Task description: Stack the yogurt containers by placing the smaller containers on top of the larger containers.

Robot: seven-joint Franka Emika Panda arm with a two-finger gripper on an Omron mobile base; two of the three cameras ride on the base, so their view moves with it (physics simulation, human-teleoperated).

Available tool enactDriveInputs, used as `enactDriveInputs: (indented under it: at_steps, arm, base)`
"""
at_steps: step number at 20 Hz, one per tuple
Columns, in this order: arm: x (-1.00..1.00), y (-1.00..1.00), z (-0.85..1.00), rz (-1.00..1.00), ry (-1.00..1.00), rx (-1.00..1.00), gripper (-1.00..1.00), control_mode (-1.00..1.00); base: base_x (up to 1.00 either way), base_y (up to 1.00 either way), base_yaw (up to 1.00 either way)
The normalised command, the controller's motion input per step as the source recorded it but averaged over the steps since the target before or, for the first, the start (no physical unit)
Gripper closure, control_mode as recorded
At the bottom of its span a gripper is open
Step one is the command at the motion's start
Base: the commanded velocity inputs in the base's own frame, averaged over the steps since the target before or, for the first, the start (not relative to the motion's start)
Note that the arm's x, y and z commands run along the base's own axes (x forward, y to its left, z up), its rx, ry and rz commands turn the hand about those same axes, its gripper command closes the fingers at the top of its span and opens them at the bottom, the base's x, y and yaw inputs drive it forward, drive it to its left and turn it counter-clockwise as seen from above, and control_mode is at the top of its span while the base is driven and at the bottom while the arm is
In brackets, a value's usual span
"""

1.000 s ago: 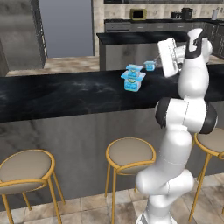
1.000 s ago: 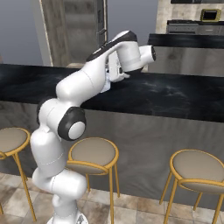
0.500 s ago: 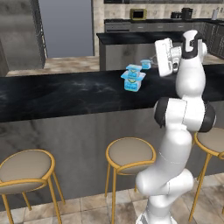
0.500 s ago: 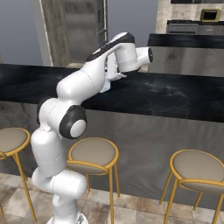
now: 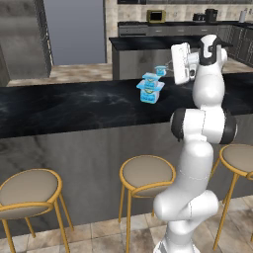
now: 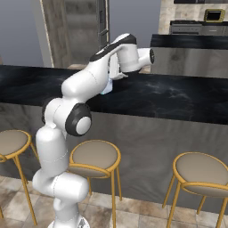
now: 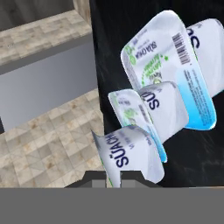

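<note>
The claw [image 7: 113,178] is clamped on the smallest cup [image 7: 129,154], which sits at 6 o'clock in the hand view. Beyond it at 1 o'clock, the medium cup [image 5: 151,80] sits stacked on the largest cup [image 5: 149,93] on the black bench [image 5: 74,106]. The arm hides the stack in the right base view.

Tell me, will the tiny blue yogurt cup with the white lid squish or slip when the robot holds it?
The tiny light-blue yogurt cup is probably very light, since it is so small. Its tapered sides might slide in the gripper, which seems to pinch it near one edge. Its walls look thin, so a hard squeeze could dent it.
</note>
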Motion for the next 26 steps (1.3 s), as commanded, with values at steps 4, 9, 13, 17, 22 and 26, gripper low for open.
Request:
enactDriveInputs:
  at_steps: [4,9,13,17,22,26]
  arm:
    - [0.30,0.00,0.00,0.00,0.00,0.00,1.00,-1.00]
    - [0.21,0.00,0.00,0.00,0.00,0.00,1.00,-1.00]
    - [0.06,0.08,0.00,0.00,0.00,0.00,1.00,-1.00]
    - [0.00,0.17,-0.03,0.00,0.00,0.00,1.00,-1.00]
    - [0.00,0.25,-0.06,0.00,0.00,0.00,1.00,-1.00]
    - [0.00,0.17,-0.10,0.00,0.00,0.00,1.00,-1.00]
  base:
    - [0.00,0.00,0.00]
    - [0.00,0.00,0.00]
    - [0.00,0.00,0.00]
    - [0.00,0.00,0.00]
    - [0.00,0.00,0.00]
    - [0.00,0.00,0.00]
